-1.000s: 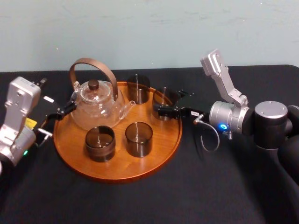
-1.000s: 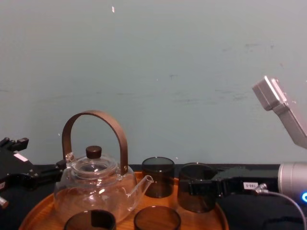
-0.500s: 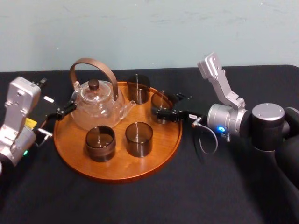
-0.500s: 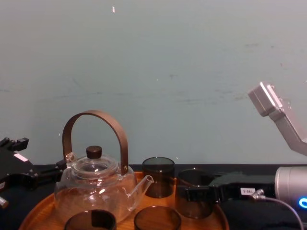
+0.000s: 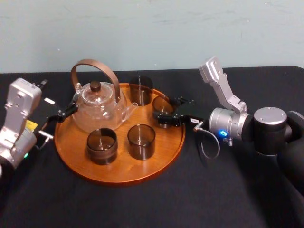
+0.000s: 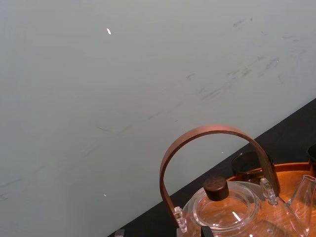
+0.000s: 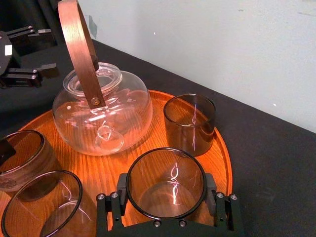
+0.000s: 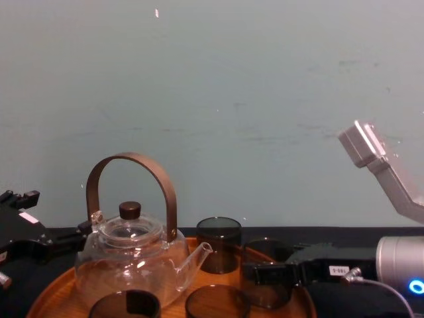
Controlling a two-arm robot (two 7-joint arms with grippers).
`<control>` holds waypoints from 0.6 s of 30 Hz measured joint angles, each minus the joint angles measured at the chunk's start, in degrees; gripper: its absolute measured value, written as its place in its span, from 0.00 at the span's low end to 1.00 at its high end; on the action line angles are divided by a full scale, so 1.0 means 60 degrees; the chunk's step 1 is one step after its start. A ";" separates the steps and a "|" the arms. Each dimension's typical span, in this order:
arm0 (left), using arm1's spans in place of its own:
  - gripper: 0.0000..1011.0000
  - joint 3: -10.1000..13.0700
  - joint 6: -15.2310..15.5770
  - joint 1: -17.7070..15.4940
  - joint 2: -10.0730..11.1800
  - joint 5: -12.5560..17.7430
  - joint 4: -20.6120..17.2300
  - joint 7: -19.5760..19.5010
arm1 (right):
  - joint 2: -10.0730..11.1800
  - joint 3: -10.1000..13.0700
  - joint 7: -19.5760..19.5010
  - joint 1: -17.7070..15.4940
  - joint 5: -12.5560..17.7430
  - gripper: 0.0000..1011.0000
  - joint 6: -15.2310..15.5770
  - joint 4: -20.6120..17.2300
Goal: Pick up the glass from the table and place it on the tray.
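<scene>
Pinching the glass [image 5: 162, 105], your right gripper [image 5: 166, 109] holds it just right of centre in the head view, low over the tray [image 5: 118, 167]'s right side, with the spread left gripper [image 5: 57, 97] parked far left.

The right pincer [image 5: 172, 110] has sunk lower and slid a little further in over the tray [image 5: 118, 167], and the glass [image 5: 160, 105] between its fingers has come down with it; the wrist behind the pincer has drawn nearer the tray's rim
</scene>
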 joint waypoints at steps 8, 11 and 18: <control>0.99 0.0000 0.0000 0.0000 0.0000 0.0000 0.0000 0.0000 | -0.0031 0.0018 -0.0002 0.0002 -0.0063 0.91 -0.0097 0.0093; 0.99 0.0000 0.0000 0.0001 0.0000 -0.0001 0.0000 0.0000 | -0.0050 0.0031 -0.0003 0.0002 -0.0082 0.91 -0.0143 0.0133; 0.99 0.0000 0.0000 0.0000 0.0000 0.0000 0.0001 0.0000 | -0.0102 0.0073 -0.0010 -0.0005 -0.0105 0.91 -0.0257 0.0265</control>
